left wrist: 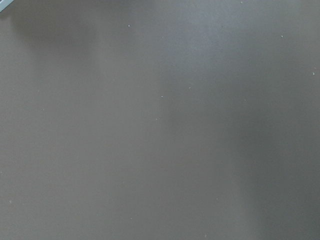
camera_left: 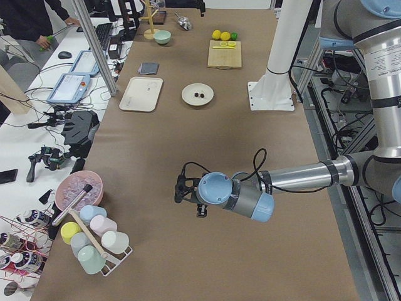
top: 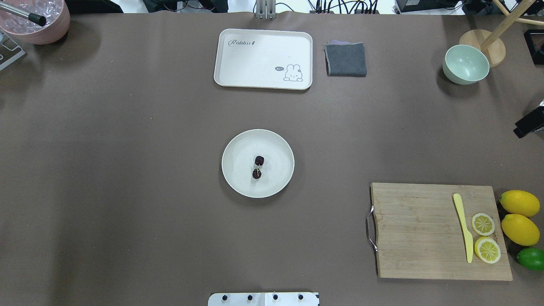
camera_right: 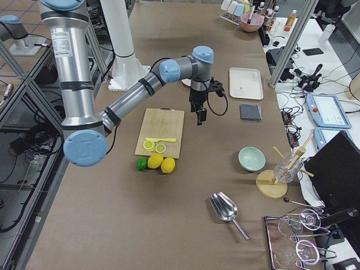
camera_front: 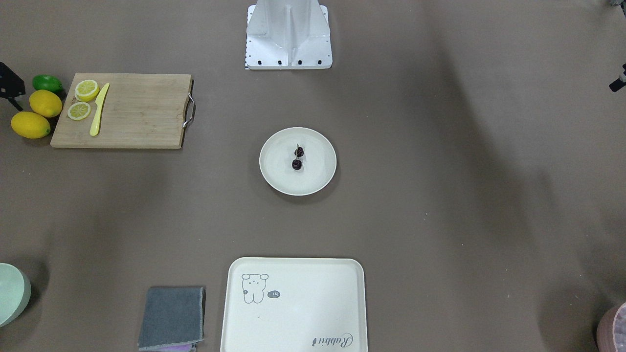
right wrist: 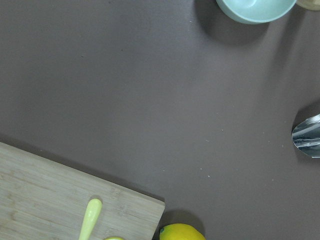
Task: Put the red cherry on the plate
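Cherry (top: 258,166) lies centred on plate (top: 236,170); placement judged done. Left gripper (camera_left: 185,190), right gripper (camera_right: 199,114) well apart from plate; both wide open. Any retreat: high, avoiding plate.

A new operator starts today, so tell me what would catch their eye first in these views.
The red cherry, a dark pair on joined stems, lies in the middle of the cream plate at the table's centre. Next comes the bright colour on the robot's right: two lemon slices and a yellow knife on the wooden cutting board, with two whole lemons and a lime beside it.
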### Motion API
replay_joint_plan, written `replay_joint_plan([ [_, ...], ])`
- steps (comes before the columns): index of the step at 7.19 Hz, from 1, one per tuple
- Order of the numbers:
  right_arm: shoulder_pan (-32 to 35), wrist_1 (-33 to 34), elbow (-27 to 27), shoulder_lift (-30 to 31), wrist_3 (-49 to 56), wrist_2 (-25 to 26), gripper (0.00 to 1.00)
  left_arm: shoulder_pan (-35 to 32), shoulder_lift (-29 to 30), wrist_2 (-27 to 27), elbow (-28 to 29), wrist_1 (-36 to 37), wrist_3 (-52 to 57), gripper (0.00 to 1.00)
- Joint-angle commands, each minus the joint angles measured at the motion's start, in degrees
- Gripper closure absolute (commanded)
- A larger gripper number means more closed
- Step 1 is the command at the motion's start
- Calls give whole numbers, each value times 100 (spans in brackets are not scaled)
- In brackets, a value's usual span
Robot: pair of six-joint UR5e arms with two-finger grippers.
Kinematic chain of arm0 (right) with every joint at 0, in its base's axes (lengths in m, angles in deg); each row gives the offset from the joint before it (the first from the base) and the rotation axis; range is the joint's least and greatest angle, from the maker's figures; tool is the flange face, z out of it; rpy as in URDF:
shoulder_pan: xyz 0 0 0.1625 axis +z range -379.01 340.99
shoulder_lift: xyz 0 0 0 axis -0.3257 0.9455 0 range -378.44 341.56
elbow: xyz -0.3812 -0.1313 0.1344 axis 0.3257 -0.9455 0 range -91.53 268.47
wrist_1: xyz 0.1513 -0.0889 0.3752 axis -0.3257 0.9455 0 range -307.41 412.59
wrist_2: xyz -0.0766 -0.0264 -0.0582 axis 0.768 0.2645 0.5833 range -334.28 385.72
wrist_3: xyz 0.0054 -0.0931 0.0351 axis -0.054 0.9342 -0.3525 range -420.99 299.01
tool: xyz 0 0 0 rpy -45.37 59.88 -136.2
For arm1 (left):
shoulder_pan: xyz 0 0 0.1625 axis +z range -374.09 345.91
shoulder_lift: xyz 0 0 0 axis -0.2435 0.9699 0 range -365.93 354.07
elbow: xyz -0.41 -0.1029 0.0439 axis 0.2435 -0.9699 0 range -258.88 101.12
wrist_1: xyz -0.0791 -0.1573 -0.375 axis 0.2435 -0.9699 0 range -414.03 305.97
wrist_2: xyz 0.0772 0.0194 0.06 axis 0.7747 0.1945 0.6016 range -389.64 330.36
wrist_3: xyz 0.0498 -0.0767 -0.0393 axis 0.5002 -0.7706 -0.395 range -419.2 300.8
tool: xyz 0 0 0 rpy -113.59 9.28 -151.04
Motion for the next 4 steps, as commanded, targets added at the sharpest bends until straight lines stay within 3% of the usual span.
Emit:
replay_joint_plan([
  [1,538,-647,-93,521,188,-400,0,321,6,673,-20,-4,217,1],
  [4,830,-673,-155,670,285,-753,0,639,41,1115,-441,39,191,1],
])
